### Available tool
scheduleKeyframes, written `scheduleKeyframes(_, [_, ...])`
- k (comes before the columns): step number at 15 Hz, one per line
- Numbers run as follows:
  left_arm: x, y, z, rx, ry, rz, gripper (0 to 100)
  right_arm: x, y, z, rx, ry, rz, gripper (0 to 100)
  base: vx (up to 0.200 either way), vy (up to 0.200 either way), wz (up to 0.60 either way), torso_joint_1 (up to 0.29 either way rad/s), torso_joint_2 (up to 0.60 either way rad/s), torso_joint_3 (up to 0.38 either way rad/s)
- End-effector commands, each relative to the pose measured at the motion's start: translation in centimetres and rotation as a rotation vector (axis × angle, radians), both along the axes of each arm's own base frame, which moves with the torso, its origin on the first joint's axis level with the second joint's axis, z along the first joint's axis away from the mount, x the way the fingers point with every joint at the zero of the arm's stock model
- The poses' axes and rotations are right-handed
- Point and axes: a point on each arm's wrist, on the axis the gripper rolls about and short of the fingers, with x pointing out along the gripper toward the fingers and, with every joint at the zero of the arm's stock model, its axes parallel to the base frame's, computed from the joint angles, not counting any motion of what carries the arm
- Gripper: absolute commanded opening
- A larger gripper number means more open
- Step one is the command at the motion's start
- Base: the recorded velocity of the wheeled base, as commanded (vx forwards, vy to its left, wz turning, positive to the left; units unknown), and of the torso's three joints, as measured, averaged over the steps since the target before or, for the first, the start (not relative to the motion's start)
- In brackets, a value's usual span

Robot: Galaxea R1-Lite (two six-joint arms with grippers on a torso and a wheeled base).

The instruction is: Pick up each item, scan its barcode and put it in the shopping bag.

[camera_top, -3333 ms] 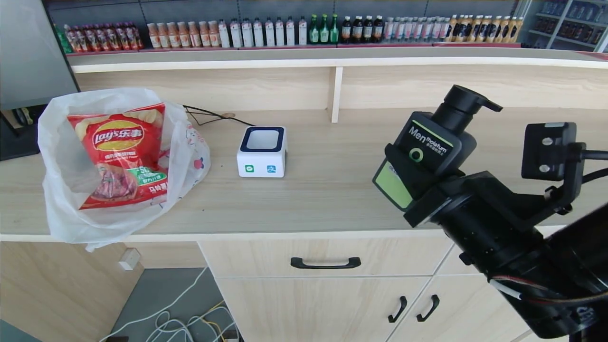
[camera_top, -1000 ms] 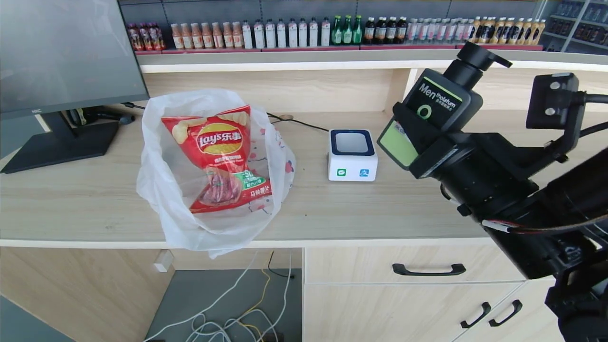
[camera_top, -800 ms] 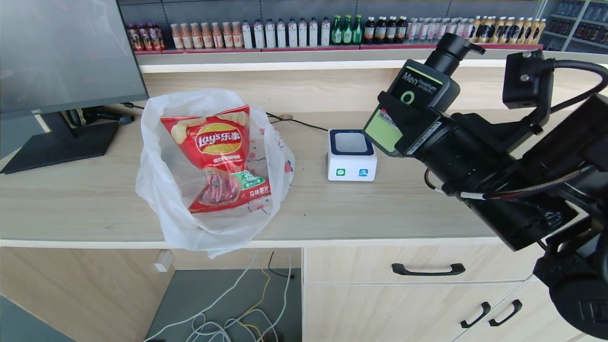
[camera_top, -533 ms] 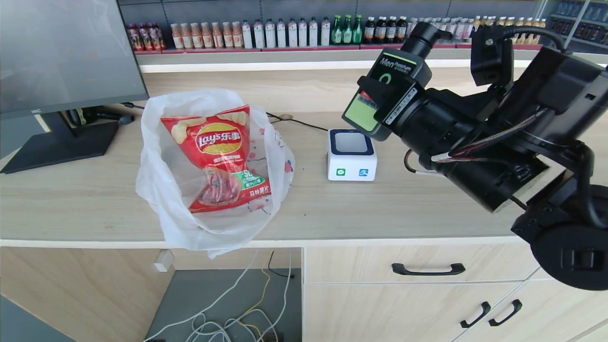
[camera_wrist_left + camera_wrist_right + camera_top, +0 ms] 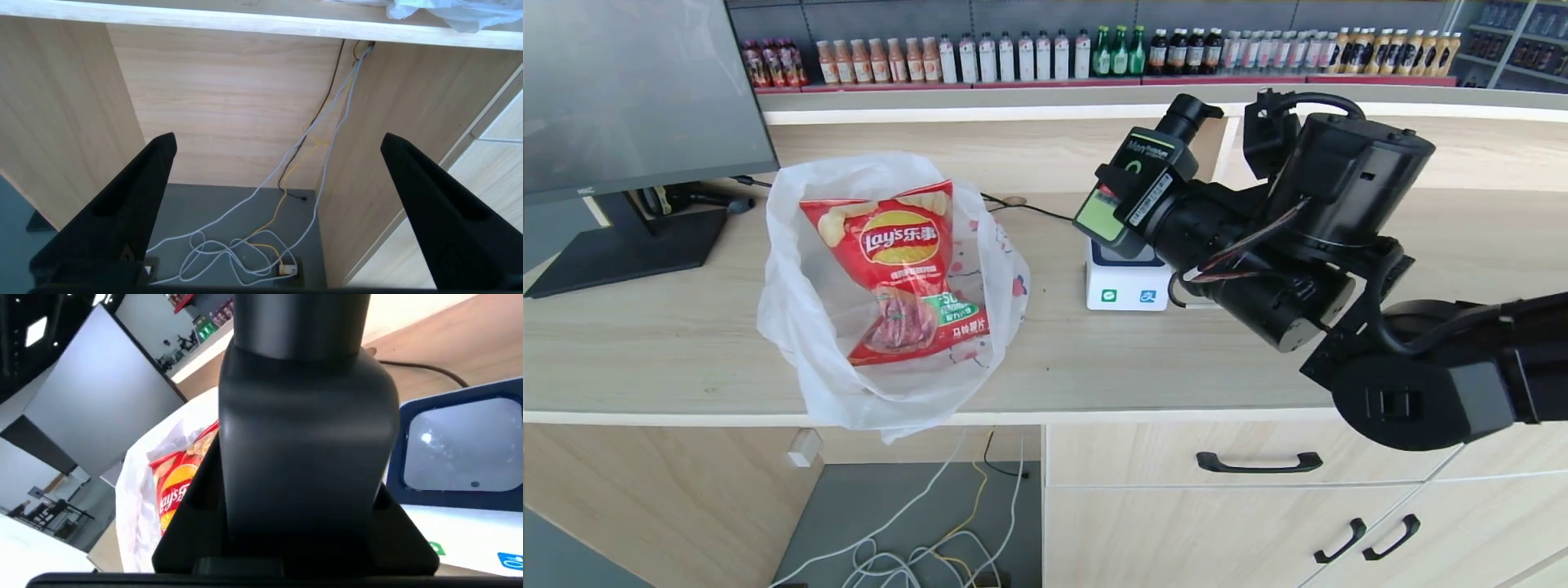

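My right gripper (image 5: 1134,206) is shut on a black pump bottle (image 5: 1142,171) with a green label, holding it tilted just above the white barcode scanner (image 5: 1125,286) on the counter. From the right wrist the bottle (image 5: 298,425) looms close, with the scanner's glass window (image 5: 462,449) beside it. To the left stands the white plastic shopping bag (image 5: 805,327), open, with a red bag of chips (image 5: 898,269) inside; the chips (image 5: 181,486) and the bag (image 5: 135,490) appear behind the bottle too. My left gripper (image 5: 278,212) hangs open below the counter, facing cables on the floor.
A dark monitor (image 5: 637,90) stands at the counter's back left. A black cable (image 5: 1029,208) runs behind the scanner. Shelves of drink bottles (image 5: 1094,53) line the far wall. Drawers with black handles (image 5: 1258,464) sit under the counter at right.
The head camera shifted after the oldest frame. Over the last second my right arm carried the pump bottle leftward and down, from right of the scanner to just over it.
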Motion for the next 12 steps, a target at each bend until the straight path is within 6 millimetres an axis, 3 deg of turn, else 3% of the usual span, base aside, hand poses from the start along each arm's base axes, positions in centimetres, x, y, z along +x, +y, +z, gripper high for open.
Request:
scheduleKeyframes(1, [0.0,0.0,0.0,0.000,0.000,-0.001,100,1.9,0.4,-1.1,-0.008,0.016,-0.020,0,0.000,0.000,0.00,0.000,0.00,0.000])
scheduleKeyframes(5, [0.0,0.0,0.0,0.000,0.000,-0.001,100,3.4,0.4,-1.6,-0.015,0.051,-0.023,0,0.000,0.000,0.00,0.000,0.00,0.000])
scheduleKeyframes(8, [0.0,0.0,0.0,0.000,0.000,-0.001,100,5.7,0.0,-2.4,-0.016,0.052,-0.055,0,0.000,0.000,0.00,0.000,0.00,0.000])
scheduleKeyframes(12, [0.0,0.0,0.0,0.000,0.000,0.001,100,6.9,0.4,-2.6,-0.008,0.042,-0.063,0,0.000,0.000,0.00,0.000,0.00,0.000])
